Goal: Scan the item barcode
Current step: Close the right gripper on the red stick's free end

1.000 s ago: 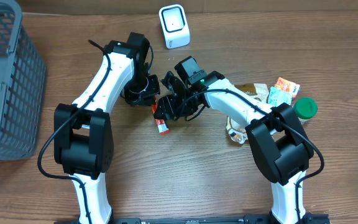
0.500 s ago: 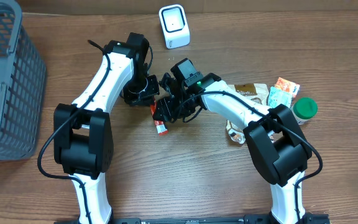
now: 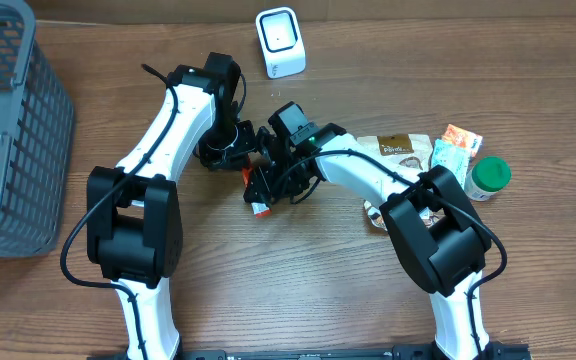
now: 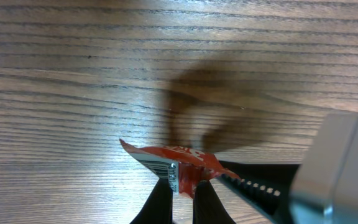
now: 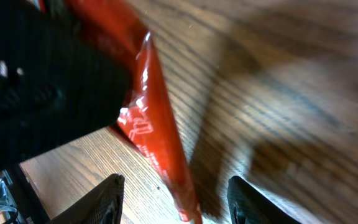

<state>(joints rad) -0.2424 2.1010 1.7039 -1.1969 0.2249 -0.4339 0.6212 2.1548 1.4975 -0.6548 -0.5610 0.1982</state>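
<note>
The item is a red sachet [image 4: 188,160] with a white barcode strip [image 4: 161,166] on one edge. In the left wrist view my left gripper [image 4: 184,185] is shut on the sachet's edge just above the wood. From overhead the sachet [image 3: 259,200] hangs between the two wrists, with the left gripper [image 3: 244,165] and the right gripper [image 3: 271,178] close together. In the right wrist view the sachet [image 5: 154,134] runs down between the spread fingers [image 5: 109,198] of my right gripper [image 5: 176,183], which is open and not touching it. The white scanner [image 3: 280,42] stands at the back.
A grey mesh basket [image 3: 8,130] fills the left edge. Other groceries lie at the right: a brown pouch [image 3: 398,148], an orange and white packet [image 3: 455,148] and a green-lidded jar [image 3: 490,177]. The left gripper's black body [image 5: 36,81] crowds the right wrist view.
My right arm has shifted left toward the sachet, and its jaws have narrowed a little. The left arm holds the sachet in the same place.
</note>
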